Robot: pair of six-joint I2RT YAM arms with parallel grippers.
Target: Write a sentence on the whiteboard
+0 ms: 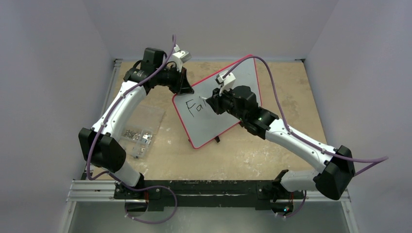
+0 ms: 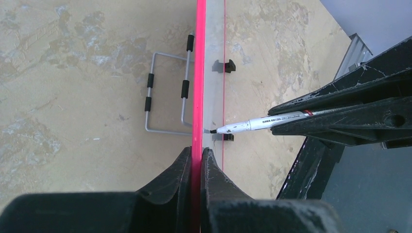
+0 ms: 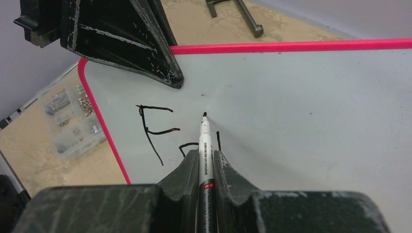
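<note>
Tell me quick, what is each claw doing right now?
Left gripper: closed, clamping the red rim of the whiteboard.
Right gripper: closed, holding a marker.

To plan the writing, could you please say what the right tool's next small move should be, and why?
Probably dab the marker tip to dot the short stroke ending the lettering: it looks like an undotted i, and the tip sits just above it at the whiteboard. The right tool is shut on the marker.
</note>
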